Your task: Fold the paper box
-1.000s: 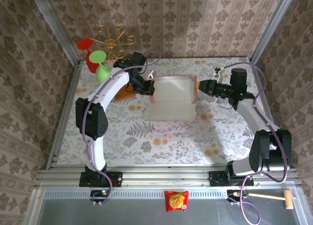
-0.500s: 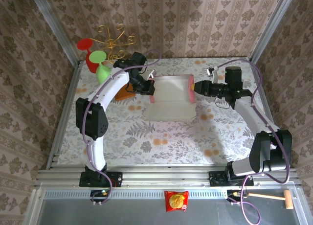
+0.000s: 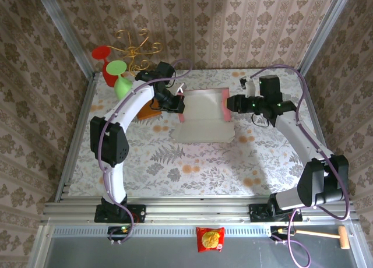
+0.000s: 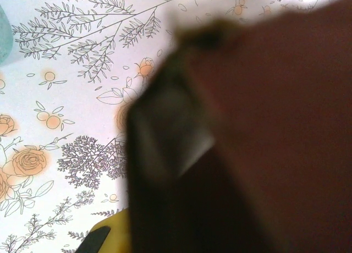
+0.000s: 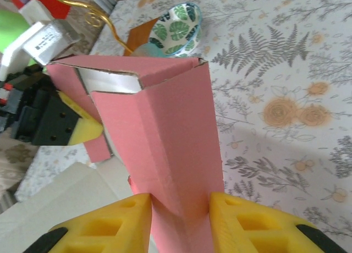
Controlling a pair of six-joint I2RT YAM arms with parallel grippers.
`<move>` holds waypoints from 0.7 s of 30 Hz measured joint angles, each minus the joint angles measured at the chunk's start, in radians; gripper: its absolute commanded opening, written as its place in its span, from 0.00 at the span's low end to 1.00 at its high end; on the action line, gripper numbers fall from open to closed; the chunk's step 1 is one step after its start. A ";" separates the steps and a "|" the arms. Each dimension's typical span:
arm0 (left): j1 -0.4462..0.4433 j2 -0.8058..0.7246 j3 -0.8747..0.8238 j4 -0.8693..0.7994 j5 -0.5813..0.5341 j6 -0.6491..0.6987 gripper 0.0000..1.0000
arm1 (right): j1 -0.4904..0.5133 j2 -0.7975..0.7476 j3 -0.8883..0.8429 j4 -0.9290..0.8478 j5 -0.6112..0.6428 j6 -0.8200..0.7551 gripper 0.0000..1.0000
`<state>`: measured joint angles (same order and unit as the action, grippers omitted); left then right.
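The paper box [image 3: 201, 119] lies mid-table, white inside up, with a pink wall raised at each side. My left gripper [image 3: 179, 105] is shut on the left wall; in the left wrist view the dark, blurred pink cardboard [image 4: 286, 126] covers the jaws, and one yellow finger [image 4: 110, 239] peeks out below. My right gripper [image 3: 229, 103] holds the right wall. In the right wrist view its yellow pads touch both sides of the folded, upright pink wall [image 5: 170, 126], so the right gripper [image 5: 180, 212] is shut on it. The left gripper [image 5: 82, 126] shows beyond, at the far wall.
An orange-brown block [image 3: 150, 112] lies under the left arm. A leaf-patterned bowl [image 5: 179, 22] sits left of the box. Green [image 3: 121, 84] and red [image 3: 104, 64] cups and a gold wire stand [image 3: 137, 46] crowd the back left corner. A snack packet [image 3: 210, 239] lies on the front ledge.
My right arm has moved slightly left and turned its gripper, carrying the box's right wall inward and more upright. The left arm has held still.
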<state>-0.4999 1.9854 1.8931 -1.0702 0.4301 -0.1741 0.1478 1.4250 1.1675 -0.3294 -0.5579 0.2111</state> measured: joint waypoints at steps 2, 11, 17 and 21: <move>-0.002 0.000 0.000 0.000 0.000 0.000 0.00 | 0.019 0.006 0.011 -0.016 0.057 -0.013 0.32; -0.003 0.000 0.002 -0.002 -0.006 0.000 0.00 | 0.078 0.041 0.065 -0.065 0.239 -0.057 0.19; -0.003 0.000 0.008 -0.010 -0.011 0.000 0.00 | 0.108 0.063 0.088 -0.087 0.360 -0.069 0.00; -0.003 0.000 0.008 -0.021 -0.011 0.000 0.00 | 0.151 0.064 0.094 -0.102 0.455 -0.071 0.00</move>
<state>-0.5030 1.9854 1.9015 -1.0916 0.4191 -0.1745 0.2989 1.4887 1.2613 -0.4316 -0.1028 0.1406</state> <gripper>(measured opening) 0.067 0.059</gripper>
